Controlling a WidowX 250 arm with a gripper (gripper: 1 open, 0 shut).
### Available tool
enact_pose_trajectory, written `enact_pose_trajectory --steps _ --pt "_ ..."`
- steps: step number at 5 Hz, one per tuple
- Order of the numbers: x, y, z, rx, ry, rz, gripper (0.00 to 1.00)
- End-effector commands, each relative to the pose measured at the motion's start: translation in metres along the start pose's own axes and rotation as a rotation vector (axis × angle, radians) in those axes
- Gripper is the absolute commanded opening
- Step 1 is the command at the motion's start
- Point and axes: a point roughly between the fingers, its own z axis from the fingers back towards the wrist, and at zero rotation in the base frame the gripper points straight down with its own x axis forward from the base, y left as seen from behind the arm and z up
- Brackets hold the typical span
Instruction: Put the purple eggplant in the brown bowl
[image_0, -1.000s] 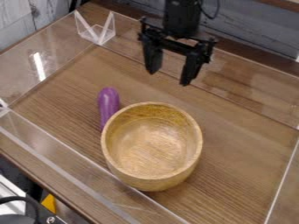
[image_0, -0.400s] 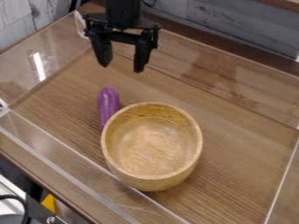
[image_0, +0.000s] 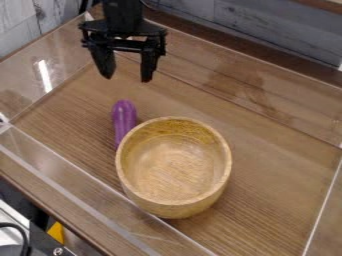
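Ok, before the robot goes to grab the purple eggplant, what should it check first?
1. Gripper open and empty: ok, fingers spread with nothing between them.
2. Purple eggplant reachable from above: ok, its top is uncovered.
3. Gripper over the eggplant: not ok, it hangs farther back.
4. Room for fingers around the eggplant: cannot tell, it lies right against the brown bowl wall.
5. Bowl empty and upright: ok, only bare wood shows inside.
6. Clear walls out of the way: ok, the near ones stand apart from the eggplant.
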Motion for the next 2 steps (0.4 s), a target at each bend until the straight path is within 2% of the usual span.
enact_pose_trajectory --steps 1,2 --pt "0.005 0.004 0.000 -0.001 -0.033 0.033 1.00" --pt "0.010 0.010 -0.011 -0.006 -0.040 0.078 1.00"
